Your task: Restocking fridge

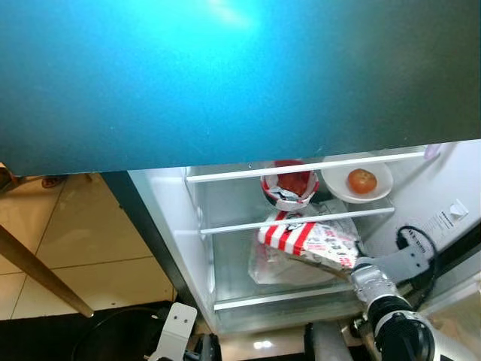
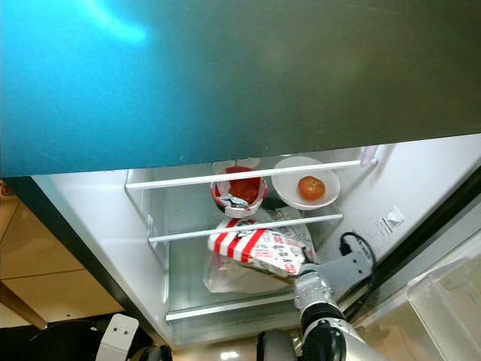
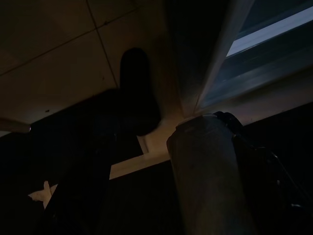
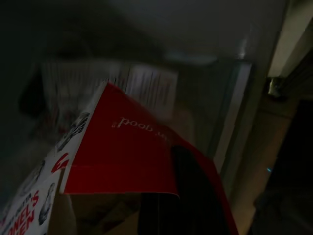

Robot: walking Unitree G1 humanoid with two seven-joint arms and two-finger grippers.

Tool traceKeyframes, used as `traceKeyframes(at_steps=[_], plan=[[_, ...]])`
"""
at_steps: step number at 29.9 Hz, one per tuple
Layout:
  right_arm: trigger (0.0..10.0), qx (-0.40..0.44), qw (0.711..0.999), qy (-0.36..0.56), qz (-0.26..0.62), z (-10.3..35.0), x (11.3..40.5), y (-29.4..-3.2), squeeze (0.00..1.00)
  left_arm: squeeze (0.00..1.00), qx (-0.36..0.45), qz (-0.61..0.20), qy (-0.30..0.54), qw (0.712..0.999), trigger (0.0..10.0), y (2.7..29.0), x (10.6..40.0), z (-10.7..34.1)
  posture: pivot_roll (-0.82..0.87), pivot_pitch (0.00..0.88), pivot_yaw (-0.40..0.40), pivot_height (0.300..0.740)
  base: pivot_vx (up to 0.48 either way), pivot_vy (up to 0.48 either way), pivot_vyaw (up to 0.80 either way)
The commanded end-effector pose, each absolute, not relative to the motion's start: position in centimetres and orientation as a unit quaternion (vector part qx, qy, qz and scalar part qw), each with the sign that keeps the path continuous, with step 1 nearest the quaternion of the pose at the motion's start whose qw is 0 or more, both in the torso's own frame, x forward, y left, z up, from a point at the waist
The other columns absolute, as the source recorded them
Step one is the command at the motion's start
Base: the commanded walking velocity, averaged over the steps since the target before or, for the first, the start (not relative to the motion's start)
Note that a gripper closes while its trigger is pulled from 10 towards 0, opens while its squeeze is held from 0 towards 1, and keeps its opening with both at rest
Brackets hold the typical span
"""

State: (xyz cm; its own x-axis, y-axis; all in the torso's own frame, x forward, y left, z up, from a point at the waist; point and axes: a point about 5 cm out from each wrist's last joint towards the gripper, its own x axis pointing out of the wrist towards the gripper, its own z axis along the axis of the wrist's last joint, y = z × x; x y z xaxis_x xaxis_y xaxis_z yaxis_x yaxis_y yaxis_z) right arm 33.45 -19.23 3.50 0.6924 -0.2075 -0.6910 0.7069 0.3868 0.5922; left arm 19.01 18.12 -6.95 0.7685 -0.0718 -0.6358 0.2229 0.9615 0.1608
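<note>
Red-and-white box: striped cardboard food box (image 1: 308, 239) on the lower fridge shelf (image 1: 285, 297), over a clear plastic bag.
Right hand (image 4: 168, 196): closed on its red flap, reaching inside.
Advice: push deep, settle flat, then release.
Above: tomato (image 1: 361, 180) on white plate (image 1: 379, 188).
Left hand: idle, fingers unclear.
</note>
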Motion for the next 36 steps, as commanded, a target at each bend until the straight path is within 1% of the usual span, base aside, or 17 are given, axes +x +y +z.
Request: traceKeyframes(at_steps=[1, 5, 7, 9, 12, 13, 15, 18, 21, 23, 24, 25, 28, 29, 30, 34, 36], plan=[[0.0, 0.482, 0.783, 0.245, -0.307, 3.8, 33.5, -20.0, 0.0, 0.0, 0.099, -0.094, 0.435, 0.89, 10.0, 17.8, 14.2, -9.6, 0.1, 0.234, -0.021, 0.569, 0.0, 0.0, 0.0], [0.0, 0.496, 0.783, 0.197, -0.321, 4.9, 34.0, -21.7, 0.0, 0.0, 0.098, -0.094, 0.433, 0.891, 10.0, 17.7, 14.2, -9.6, 0.1, 0.236, -0.021, 0.569, 0.0, 0.0, 0.0], [0.0, 0.491, 0.786, 0.189, -0.325, 5.2, 34.1, -22.0, 0.0, 0.0, 0.098, -0.093, 0.432, 0.892, 10.0, 17.7, 14.2, -9.6, 0.1, 0.238, -0.021, 0.569, 0.0, 0.0, 0.0], [0.0, 0.488, 0.788, 0.185, -0.326, 5.4, 34.2, -22.1, 0.0, 0.0, 0.097, -0.093, 0.432, 0.892, 10.0, 17.8, 14.2, -9.6, 0.1, 0.238, -0.021, 0.569, 0.0, 0.0, 0.0], [0.0, 0.486, 0.79, 0.19, -0.323, 5.3, 34.3, -21.4, 0.0, 0.0, 0.097, -0.093, 0.432, 0.892, 10.0, 17.8, 14.2, -9.6, 0.1, 0.239, -0.018, 0.569, 0.0, 0.0, 0.0], [0.0, 0.481, 0.794, 0.208, -0.309, 4.9, 34.4, -19.7, 0.0, 0.0, 0.095, -0.093, 0.432, 0.892, 10.0, 17.8, 14.1, -9.6, 0.1, 0.241, -0.016, 0.569, 0.0, 0.0, 0.0], [0.0, 0.479, 0.795, 0.213, -0.305, 4.8, 34.4, -19.2, 0.0, 0.0, 0.095, -0.093, 0.432, 0.892, 10.0, 17.8, 14.1, -9.6, 0.1, 0.241, -0.016, 0.569, 0.0, 0.0, 0.0], [0.0, 0.485, 0.791, 0.239, -0.285, 4.2, 34.2, -16.4, 0.0, 0.0, 0.092, -0.093, 0.433, 0.892, 10.0, 17.9, 14.0, -9.6, 0.09, 0.243, -0.016, 0.569, 0.0, 0.0, 0.0], [0.0, 0.508, 0.775, 0.274, -0.258, 3.6, 33.9, -12.5, 0.0, 0.0, 0.091, -0.094, 0.433, 0.892, 10.0, 17.9, 14.0, -9.6, 0.1, 0.245, -0.018, 0.569, 0.0, 0.0, 0.0], [0.0, 0.522, 0.764, 0.29, -0.243, 3.6, 33.7, -10.6, 0.0, 0.0, 0.091, -0.093, 0.433, 0.892, 10.0, 17.9, 13.9, -9.6, 0.1, 0.245, -0.018, 0.569, 0.0, 0.0, 0.0], [0.0, 0.522, 0.764, 0.29, -0.243, 3.6, 33.7, -10.6, 0.0, 0.0, 0.091, -0.093, 0.433, 0.892, 10.0, 17.9, 13.9, -9.6, 0.1, 0.245, -0.018, 0.569, 0.0, 0.0, 0.0], [0.0, 0.538, 0.753, 0.298, -0.236, 3.7, 33.6, -9.2, 0.0, 0.0, 0.091, -0.093, 0.433, 0.892, 10.0, 17.9, 13.9, -9.6, 0.1, 0.244, -0.019, 0.569, 0.0, 0.0, 0.0], [0.0, 0.541, 0.75, 0.3, -0.234, 3.8, 33.6, -8.8, 0.0, 0.0, 0.091, -0.093, 0.433, 0.892, 10.0, 18.0, 13.9, -9.6, 0.1, 0.244, -0.019, 0.569, 0.0, 0.0, 0.0], [0.0, 0.549, 0.744, 0.307, -0.226, 4.0, 33.6, -7.7, 0.0, 0.0, 0.092, -0.093, 0.433, 0.892, 10.0, 18.0, 13.9, -9.6, 0.1, 0.239, -0.018, 0.569, 0.0, 0.0, 0.0], [0.0, 0.549, 0.744, 0.307, -0.226, 4.0, 33.6, -7.7, 0.0, 0.0, 0.092, -0.093, 0.433, 0.892, 10.0, 18.0, 13.9, -9.6, 0.1, 0.239, -0.018, 0.569, 0.0, 0.0, 0.0], [0.0, 0.57, 0.728, 0.315, -0.217, 4.7, 33.8, -6.1, 0.0, 0.0, 0.092, -0.094, 0.434, 0.891, 10.0, 18.0, 13.8, -9.7, 0.1, 0.233, -0.016, 0.569, 0.0, 0.0, 0.0], [0.0, 0.57, 0.728, 0.315, -0.217, 4.7, 33.8, -6.1, 0.0, 0.0, 0.092, -0.094, 0.434, 0.891, 10.0, 18.0, 13.8, -9.7, 0.1, 0.233, -0.016, 0.569, 0.0, 0.0, 0.0]])
